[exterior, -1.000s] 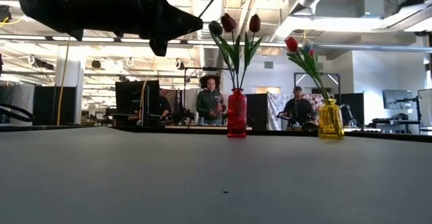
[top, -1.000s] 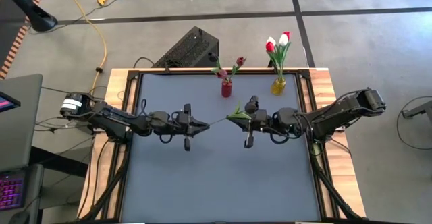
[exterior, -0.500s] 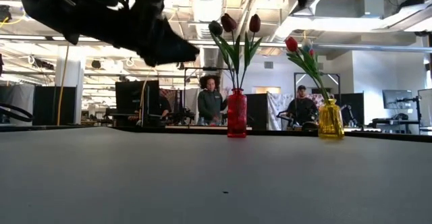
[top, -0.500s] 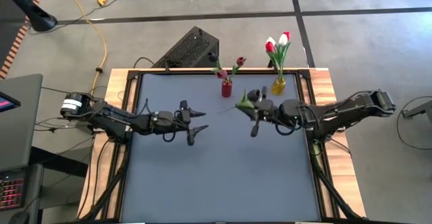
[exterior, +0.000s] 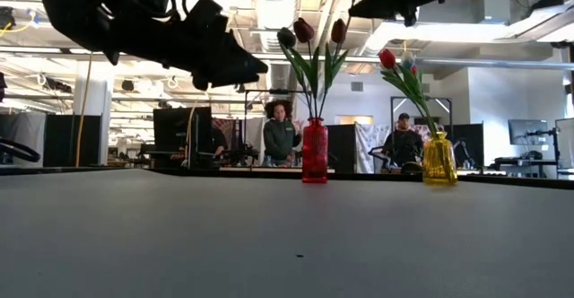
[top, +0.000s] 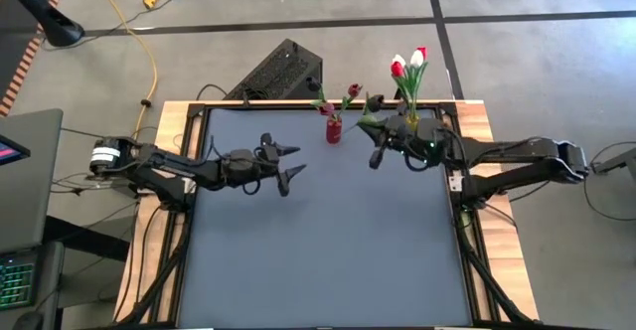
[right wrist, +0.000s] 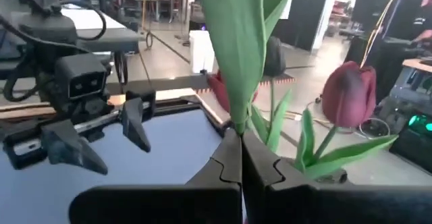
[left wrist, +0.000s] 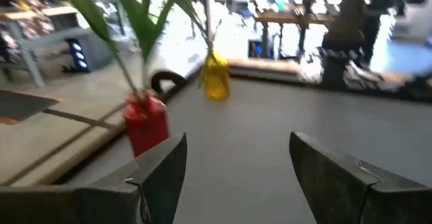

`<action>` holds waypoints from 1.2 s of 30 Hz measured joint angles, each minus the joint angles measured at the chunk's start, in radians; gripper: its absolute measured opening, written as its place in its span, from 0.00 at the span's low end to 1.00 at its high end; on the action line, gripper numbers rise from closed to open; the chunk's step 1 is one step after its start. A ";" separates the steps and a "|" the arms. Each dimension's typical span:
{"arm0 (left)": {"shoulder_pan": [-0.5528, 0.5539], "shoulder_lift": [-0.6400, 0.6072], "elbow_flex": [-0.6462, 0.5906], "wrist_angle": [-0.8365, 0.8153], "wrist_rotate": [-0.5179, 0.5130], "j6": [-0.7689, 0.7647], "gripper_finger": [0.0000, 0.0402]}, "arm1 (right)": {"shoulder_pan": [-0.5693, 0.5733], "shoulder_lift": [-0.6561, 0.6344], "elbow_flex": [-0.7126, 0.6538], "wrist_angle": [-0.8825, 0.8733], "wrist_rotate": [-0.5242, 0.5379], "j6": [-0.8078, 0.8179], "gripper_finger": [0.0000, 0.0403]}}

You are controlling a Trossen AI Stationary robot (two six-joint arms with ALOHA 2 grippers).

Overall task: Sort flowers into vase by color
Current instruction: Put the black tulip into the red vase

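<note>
My right gripper (top: 374, 137) is shut on a tulip's green stem and leaf (right wrist: 236, 62), high over the table's far part, between the red vase (top: 334, 129) and the yellow vase (top: 409, 126). I cannot tell this tulip's head. The red vase holds dark maroon tulips (exterior: 305, 30). The yellow vase holds red and white tulips (top: 407, 64). My left gripper (top: 289, 164) is open and empty above the table's left middle; its fingers (left wrist: 162, 170) stand wide apart. My right gripper pinches the tulip's stem at the base of a broad leaf (right wrist: 235, 126) between its two fingers. The fingers come level from the table's right side. The tulip is lifted clear of the table and the leaf stands out beyond the fingertips.
Both vases stand close together by the table's far edge (top: 328, 106). A dark box (top: 283, 72) lies on the floor behind the table. People (exterior: 280, 132) show in the room beyond. Bare grey tabletop (top: 328, 241) spreads toward the near edge.
My right gripper has carried the tulip toward the table's far edge, up to the two vases. The stem's free end, which reached my left gripper, has come away from it. My left gripper has moved a little toward the far edge.
</note>
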 joint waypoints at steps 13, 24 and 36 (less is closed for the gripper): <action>0.068 0.000 0.000 -0.015 0.013 -0.012 0.63 | -0.126 0.048 0.040 -0.003 -0.050 0.002 0.05; 0.068 0.000 0.000 -0.017 0.034 -0.001 0.63 | -0.163 0.125 0.040 0.098 -0.054 0.001 0.05; 0.068 0.000 0.000 -0.018 0.037 -0.001 0.63 | -0.199 0.139 0.038 0.100 -0.056 -0.010 0.05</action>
